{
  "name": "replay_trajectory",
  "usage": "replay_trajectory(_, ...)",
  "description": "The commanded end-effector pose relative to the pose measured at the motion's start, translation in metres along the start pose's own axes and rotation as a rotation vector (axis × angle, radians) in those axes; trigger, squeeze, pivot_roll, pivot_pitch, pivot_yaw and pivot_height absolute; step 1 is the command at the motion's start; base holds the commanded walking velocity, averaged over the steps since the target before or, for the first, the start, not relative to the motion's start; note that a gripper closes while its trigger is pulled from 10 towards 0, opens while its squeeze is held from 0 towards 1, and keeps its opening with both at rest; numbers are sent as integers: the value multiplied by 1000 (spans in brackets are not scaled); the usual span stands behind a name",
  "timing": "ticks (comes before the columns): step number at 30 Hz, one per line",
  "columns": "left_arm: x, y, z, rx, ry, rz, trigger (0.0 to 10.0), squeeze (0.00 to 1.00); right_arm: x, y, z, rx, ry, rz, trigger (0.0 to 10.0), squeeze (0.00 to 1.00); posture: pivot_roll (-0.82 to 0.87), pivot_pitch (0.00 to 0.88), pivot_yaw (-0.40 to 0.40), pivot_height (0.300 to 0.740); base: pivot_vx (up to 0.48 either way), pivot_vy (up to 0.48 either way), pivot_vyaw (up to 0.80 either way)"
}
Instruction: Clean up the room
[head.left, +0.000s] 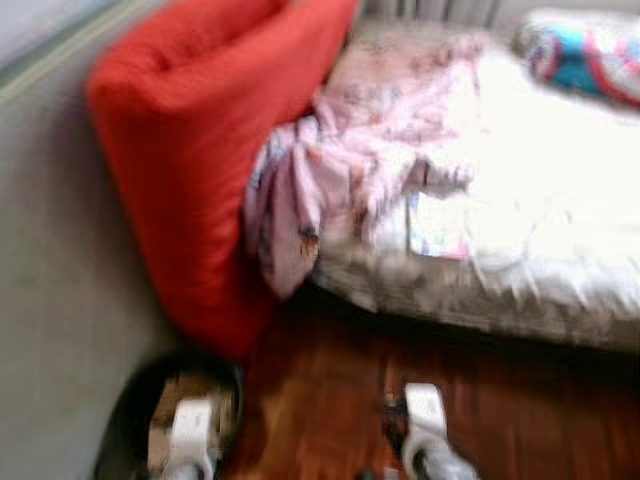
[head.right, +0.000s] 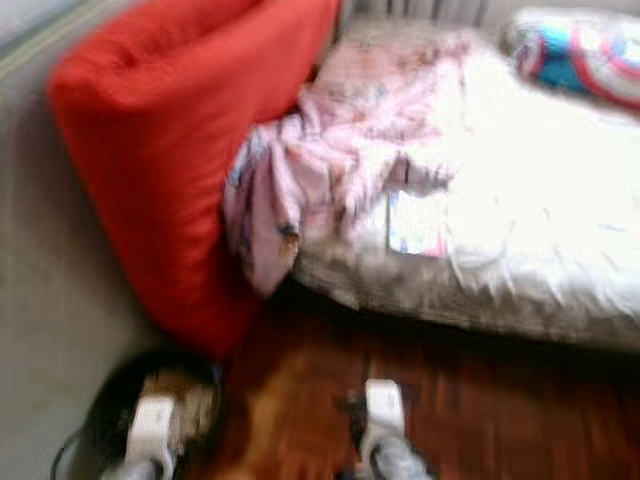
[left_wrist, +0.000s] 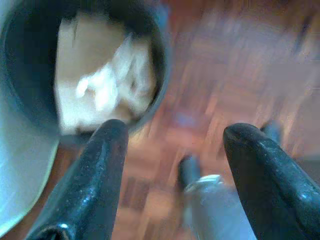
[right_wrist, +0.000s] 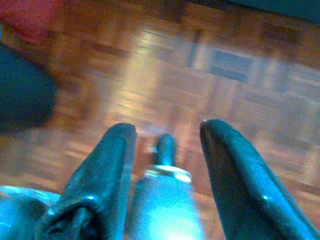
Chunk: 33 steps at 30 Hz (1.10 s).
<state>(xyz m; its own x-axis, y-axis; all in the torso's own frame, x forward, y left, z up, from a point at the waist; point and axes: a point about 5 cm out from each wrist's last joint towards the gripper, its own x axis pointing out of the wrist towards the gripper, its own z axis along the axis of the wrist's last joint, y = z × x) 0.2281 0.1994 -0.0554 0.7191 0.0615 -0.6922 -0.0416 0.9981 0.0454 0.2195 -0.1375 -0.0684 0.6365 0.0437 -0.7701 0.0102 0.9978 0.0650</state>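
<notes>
The picture is blurred. A pink blanket (head.left: 350, 160) lies crumpled on the bed's near corner and hangs over its edge. A small printed paper (head.left: 437, 225) rests on the white sheet beside it. A black bin (head.left: 130, 420) stands on the floor by the wall, with cardboard and crumpled paper (left_wrist: 100, 85) inside. My left arm (head.left: 190, 430) is just above the bin. In the left wrist view my left gripper (left_wrist: 175, 130) is open with nothing in it, next to the bin's rim (left_wrist: 162, 60). My right gripper (right_wrist: 167, 127) is open over the parquet, holding nothing.
A big red cushion (head.left: 200, 150) leans on the grey wall (head.left: 50, 300) between the bin and the bed (head.left: 480, 300). A colourful pillow (head.left: 590, 50) lies at the bed's far right. Parquet floor (head.left: 330, 400) runs in front of the bed.
</notes>
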Motion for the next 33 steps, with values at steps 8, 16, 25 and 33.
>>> replay_trajectory(8,-6,6,-21,10,70,18,10000,0,0,5,0,20,-10,8,10000,0,88,177,7,740,0,-259,0)
replay_trajectory(16,-6,6,-22,15,71,14,10000,0,0,6,-1,21,-5,8,10000,0,83,178,11,740,0,-358,0)
replay_trajectory(25,-7,4,-24,22,73,5,10000,0,0,6,-2,15,-3,10,10000,0,78,167,11,740,0,-391,0)
replay_trajectory(33,-10,4,-35,21,100,4,10000,0,0,5,-3,-4,-2,14,10000,0,74,159,9,740,0,-389,0)
